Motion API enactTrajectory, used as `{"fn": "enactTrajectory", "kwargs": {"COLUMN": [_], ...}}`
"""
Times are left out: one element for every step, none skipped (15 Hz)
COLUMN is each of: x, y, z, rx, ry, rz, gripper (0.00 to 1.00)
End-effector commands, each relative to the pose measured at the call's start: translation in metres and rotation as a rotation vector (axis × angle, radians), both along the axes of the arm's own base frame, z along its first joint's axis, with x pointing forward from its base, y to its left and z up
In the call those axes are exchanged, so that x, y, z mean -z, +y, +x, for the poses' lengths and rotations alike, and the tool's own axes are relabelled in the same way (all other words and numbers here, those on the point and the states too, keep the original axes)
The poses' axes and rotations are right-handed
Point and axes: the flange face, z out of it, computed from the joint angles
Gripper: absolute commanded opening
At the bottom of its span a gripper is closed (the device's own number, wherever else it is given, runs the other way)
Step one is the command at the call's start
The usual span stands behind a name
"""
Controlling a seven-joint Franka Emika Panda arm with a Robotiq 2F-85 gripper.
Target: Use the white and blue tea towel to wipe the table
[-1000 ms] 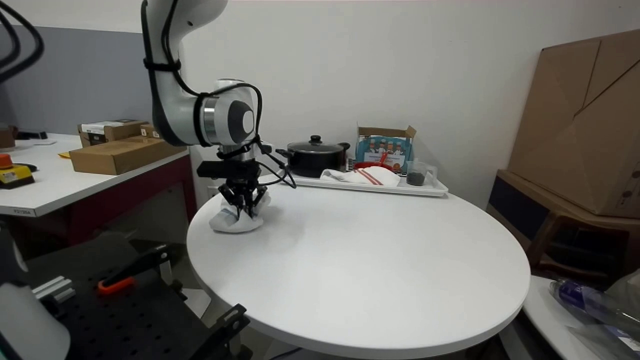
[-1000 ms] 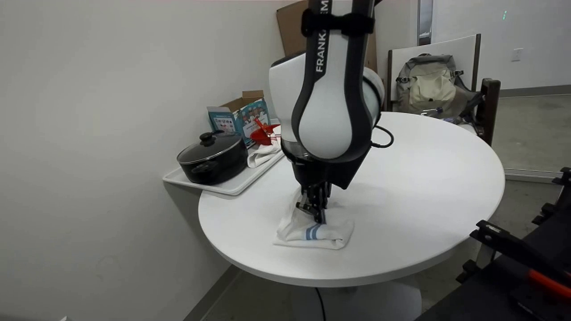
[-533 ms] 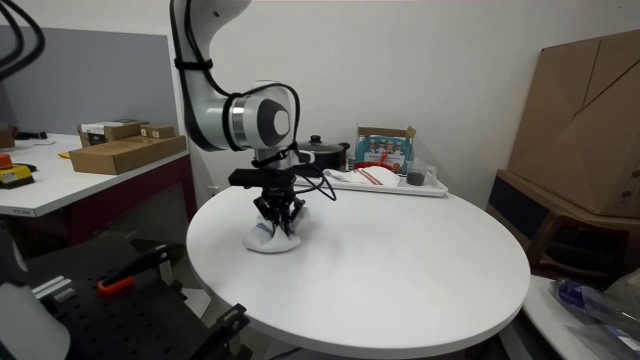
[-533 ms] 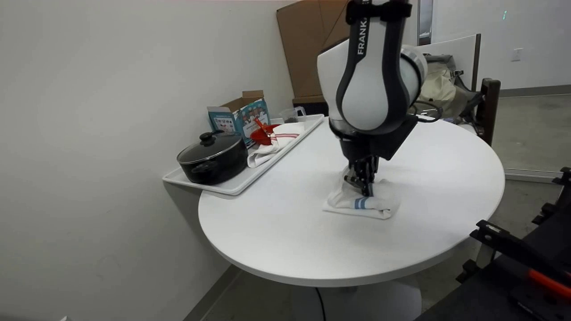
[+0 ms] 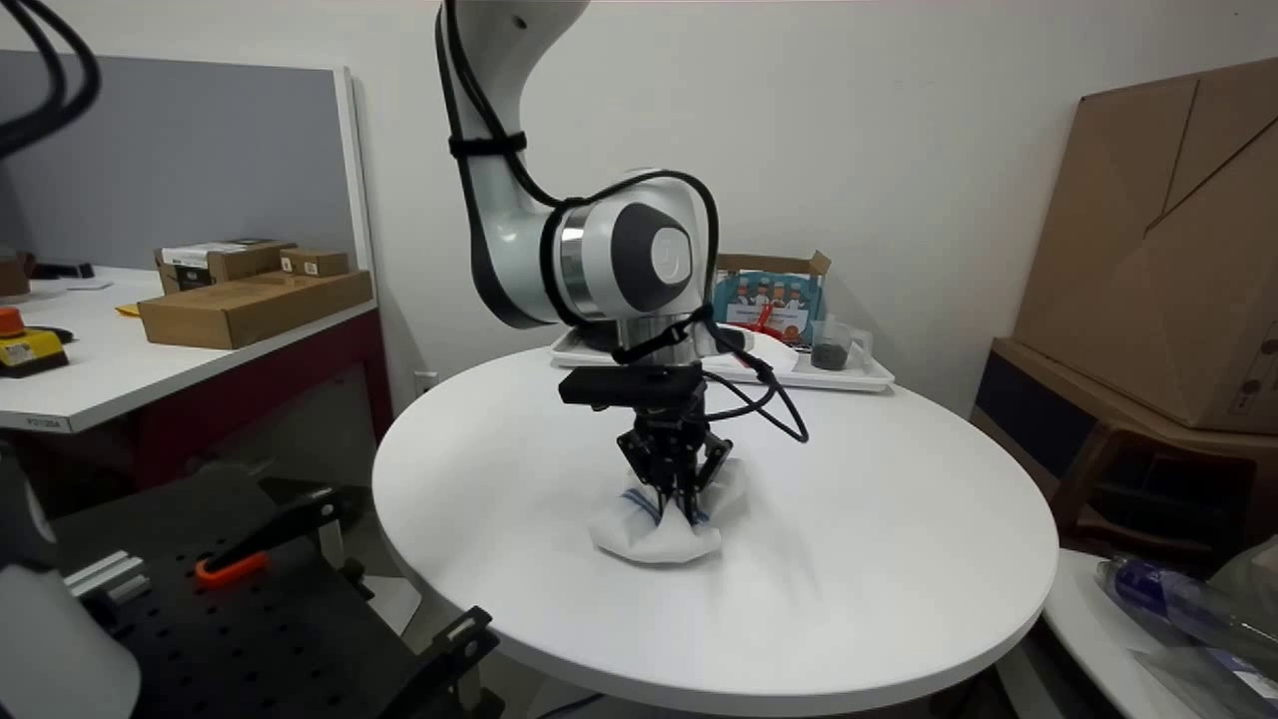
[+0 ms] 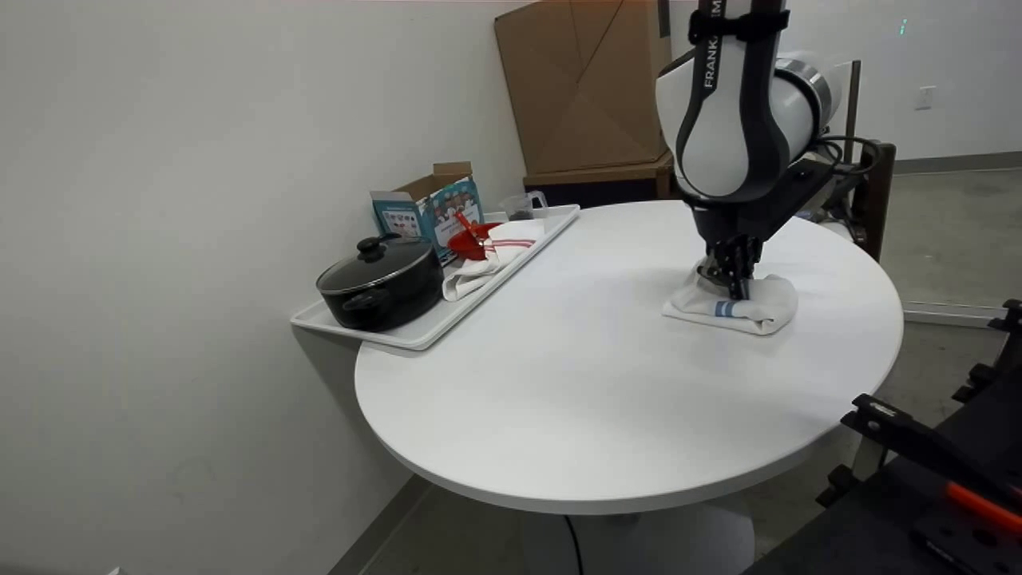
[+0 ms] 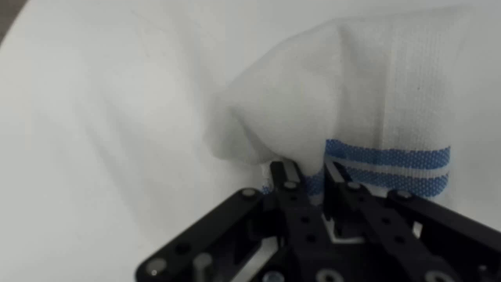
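In an exterior view, the claw (image 5: pixel 677 509) pinches the towel (image 5: pixel 644 542) near the middle of the tabletop (image 5: pixel 849 579). In an exterior view, the towel lies at the tabletop's two o'clock, the tray (image 6: pixel 423 329) at ten. In the wrist view, the fingers (image 7: pixel 299 207) nearly meet, towel between them, blue stripes (image 7: pixel 391 157) reaching towards three.

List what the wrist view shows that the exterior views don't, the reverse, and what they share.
Wrist view only: the dotted weave in the blue stripes of the white cloth tea towel.
Exterior views only: the white-and-grey robot arm, and the white rectangular tray bearing the round black lidded pot.
Shared: that towel, pinched in the black gripper on the round white table.
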Motion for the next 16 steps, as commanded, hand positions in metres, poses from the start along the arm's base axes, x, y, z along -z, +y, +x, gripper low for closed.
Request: {"fn": "enactTrajectory", "kwargs": {"x": [0.002,0.002,0.001,0.000,0.000,-0.001,-0.002,0.000,0.001,0.003,0.005,0.007,0.009,0.010,0.011,0.011], "y": [-0.040,-0.050,-0.059,-0.066,-0.071,-0.072,-0.071,-0.065,-0.058,-0.047,-0.036,-0.022,-0.009,0.006,0.019,0.034], "z": [0.009,0.007,0.005,0.001,-0.005,-0.014,-0.021,-0.030,-0.036,-0.042,-0.047,-0.050,-0.053,-0.055,-0.058,-0.062], "rx": [0.057,0.067,0.078,0.087,0.092,0.087,0.083,0.067,0.051,0.025,0.000,-0.026,-0.050,-0.082,-0.112,-0.146], "ry": [0.008,0.012,0.017,0.030,0.048,0.072,0.097,0.123,0.143,0.159,0.167,0.172,0.172,0.171,0.175,0.176], "rz": [-0.053,-0.069,-0.082,-0.094,-0.101,-0.103,-0.103,-0.094,-0.086,-0.073,-0.062,-0.049,-0.037,-0.022,-0.009,0.004], "gripper": [0.04,0.04,0.04,0.04,0.04,0.04,0.04,0.04,0.04,0.04,0.04,0.04,0.04,0.04,0.04,0.04]}}
